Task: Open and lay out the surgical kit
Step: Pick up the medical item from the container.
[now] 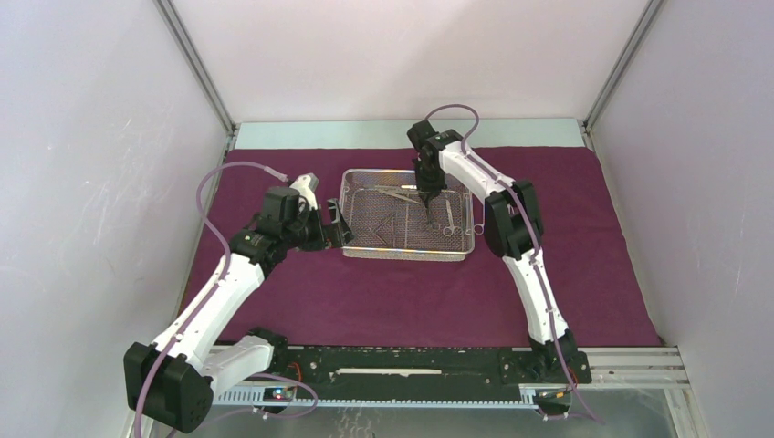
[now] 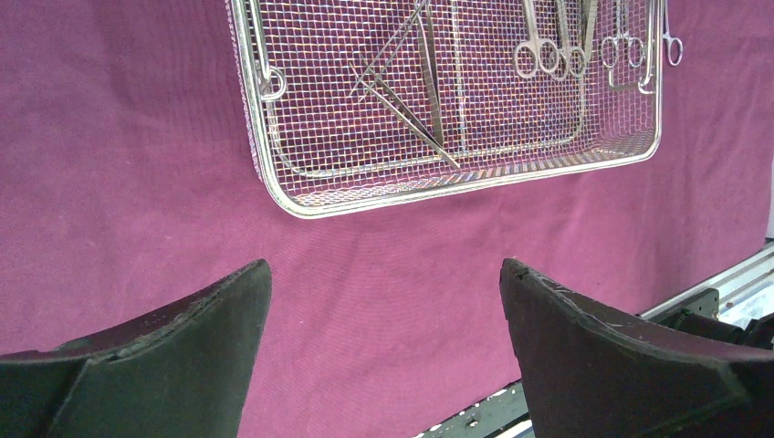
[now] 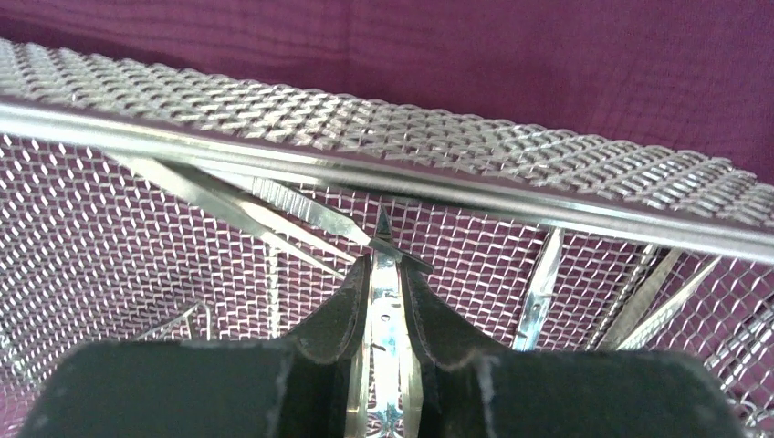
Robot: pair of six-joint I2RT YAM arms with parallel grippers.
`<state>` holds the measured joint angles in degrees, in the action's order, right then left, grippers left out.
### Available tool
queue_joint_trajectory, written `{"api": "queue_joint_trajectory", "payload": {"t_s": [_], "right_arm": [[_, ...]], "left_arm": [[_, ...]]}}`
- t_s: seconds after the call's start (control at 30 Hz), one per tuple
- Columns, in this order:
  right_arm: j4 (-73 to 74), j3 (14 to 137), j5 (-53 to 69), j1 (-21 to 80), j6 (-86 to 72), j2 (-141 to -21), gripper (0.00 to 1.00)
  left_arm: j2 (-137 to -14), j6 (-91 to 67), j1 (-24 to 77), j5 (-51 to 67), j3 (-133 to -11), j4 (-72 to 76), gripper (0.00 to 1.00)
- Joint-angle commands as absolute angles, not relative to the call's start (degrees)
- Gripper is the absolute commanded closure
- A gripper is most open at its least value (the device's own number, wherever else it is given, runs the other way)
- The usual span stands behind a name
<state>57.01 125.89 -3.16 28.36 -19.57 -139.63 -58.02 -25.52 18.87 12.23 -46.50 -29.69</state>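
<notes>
The maroon-purple cloth (image 1: 383,292) lies spread flat over the table. The silver wire-mesh tray (image 1: 406,256) sits on it at centre back. It holds slim steel instruments: tweezers (image 1: 397,192) and ring-handled scissors or clamps (image 1: 450,219). My right gripper (image 1: 427,196) reaches down into the tray. In the right wrist view it (image 3: 385,260) is shut on a slim steel instrument (image 3: 388,319) just behind the tray rim (image 3: 365,169). My left gripper (image 1: 336,224) is open and empty beside the tray's left end, over bare cloth (image 2: 119,182). The left wrist view shows the tray (image 2: 438,190) beyond it.
Grey enclosure walls stand at the left, right and back. A black rail (image 1: 411,365) with the arm bases runs along the near edge. More tweezers (image 3: 274,205) lie crossed in the tray close to the held instrument's tip.
</notes>
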Motion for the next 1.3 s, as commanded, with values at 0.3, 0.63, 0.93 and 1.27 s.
{"api": "queue_joint_trajectory", "payload": {"t_s": [0.3, 0.63, 0.93, 1.27], "right_arm": [[59.7, 122.8, -3.1, 29.3, -17.5, -131.0, 0.88], [60.0, 122.8, -5.4, 29.6, -17.3, -127.4, 0.87], [60.0, 121.7, -7.5, 29.9, -17.9, -124.4, 0.88], [57.0, 110.7, -7.7, 29.9, -19.4, -114.1, 0.88]], "left_arm": [[-57.7, -25.9, 18.5, 13.4, -45.6, -27.8, 0.00], [-57.7, -26.0, 18.5, 13.5, -45.6, -27.7, 0.00], [-57.7, -26.0, 18.5, 13.8, -45.6, -27.6, 0.00], [-57.4, -26.1, 18.6, 14.2, -45.6, -27.5, 0.00]]}}
